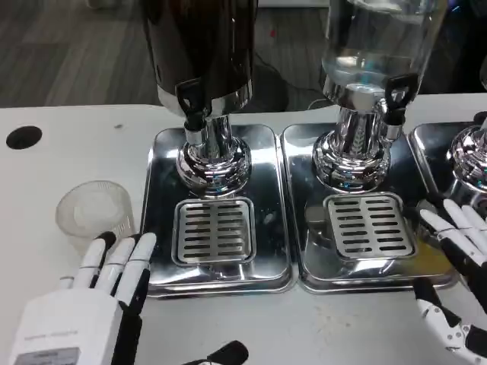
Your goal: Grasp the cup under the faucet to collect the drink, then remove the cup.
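Cup (95, 214) placed just beyond left hand (99, 293), fingers extended together, nothing held, presumably pre-grasp; right hand (456, 258) spread, idle.

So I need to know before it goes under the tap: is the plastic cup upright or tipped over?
Upright. The clear cup stands on the white table with its round mouth facing up, beside the left hand.

A: What does the left robot hand (91, 300) look like?
B: White boxy back with a grey label, white fingers tipped black.
A: The right robot hand (456, 266)?
B: White fingers with black joints.
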### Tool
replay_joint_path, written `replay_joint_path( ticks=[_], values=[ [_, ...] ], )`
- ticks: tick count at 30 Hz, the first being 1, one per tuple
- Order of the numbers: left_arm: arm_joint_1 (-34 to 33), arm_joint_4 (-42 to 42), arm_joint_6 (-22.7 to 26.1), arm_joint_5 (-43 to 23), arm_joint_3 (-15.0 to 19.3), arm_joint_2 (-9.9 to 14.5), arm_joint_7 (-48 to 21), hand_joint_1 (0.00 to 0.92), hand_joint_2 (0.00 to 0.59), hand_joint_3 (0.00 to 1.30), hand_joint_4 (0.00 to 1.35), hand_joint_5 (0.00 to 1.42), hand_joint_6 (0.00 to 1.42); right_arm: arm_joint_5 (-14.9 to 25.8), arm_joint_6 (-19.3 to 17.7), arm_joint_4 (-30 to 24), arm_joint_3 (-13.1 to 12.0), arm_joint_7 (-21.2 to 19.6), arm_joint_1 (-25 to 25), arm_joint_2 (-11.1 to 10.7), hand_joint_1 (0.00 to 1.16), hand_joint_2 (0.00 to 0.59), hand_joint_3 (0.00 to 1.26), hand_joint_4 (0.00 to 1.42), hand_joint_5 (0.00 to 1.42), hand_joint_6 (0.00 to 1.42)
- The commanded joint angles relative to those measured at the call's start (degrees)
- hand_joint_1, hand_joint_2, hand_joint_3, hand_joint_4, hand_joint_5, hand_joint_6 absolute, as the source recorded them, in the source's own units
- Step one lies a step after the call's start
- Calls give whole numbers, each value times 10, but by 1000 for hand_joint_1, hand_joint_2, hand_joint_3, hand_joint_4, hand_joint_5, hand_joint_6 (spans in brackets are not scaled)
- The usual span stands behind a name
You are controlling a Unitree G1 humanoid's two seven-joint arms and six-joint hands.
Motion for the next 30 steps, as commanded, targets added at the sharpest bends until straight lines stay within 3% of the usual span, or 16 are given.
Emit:
replay_joint_path(
  ticks=[1,13,21,30],
  values=[
    [-5,7,7,1,-2,0,4,0,70,99,0,50,216,11,2,-6,0,-2,4,4,447,489,119,0,0,0],
    [-51,33,33,-63,41,4,-4,0,77,104,1,88,257,20,2,-25,6,2,18,14,450,489,132,0,0,0],
    [-143,64,109,-103,94,15,-59,0,80,137,58,159,326,37,-10,-16,-3,-3,32,10,451,489,144,0,0,0],
    [-219,89,184,-98,114,29,-89,0,63,137,88,215,375,48,-29,3,-7,-5,37,8,452,489,153,0,0,0]
  ],
)
